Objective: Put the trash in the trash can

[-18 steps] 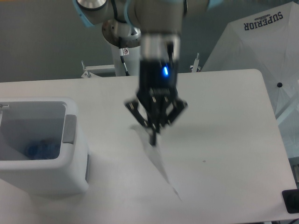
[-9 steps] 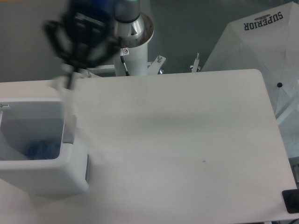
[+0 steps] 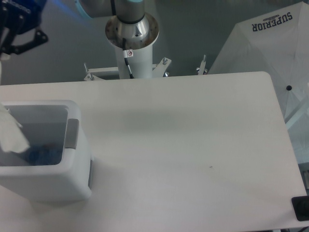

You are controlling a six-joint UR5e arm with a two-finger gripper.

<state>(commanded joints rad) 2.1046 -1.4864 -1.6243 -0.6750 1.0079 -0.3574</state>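
While the gripper (image 3: 10, 41) sits above the bin (image 3: 72, 159), partly out of frame and closed, the wrapper (image 3: 10, 134) hangs from it over the bin's mouth above the bottle (image 3: 42, 153).

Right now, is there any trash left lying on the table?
No, the table top is bare; the white wrapper is over the trash can, and something blue, likely the bottle, lies inside.

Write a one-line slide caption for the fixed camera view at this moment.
White wrapper over the open trash can, bluish bottle already inside; the hand sits at the frame's upper left edge.
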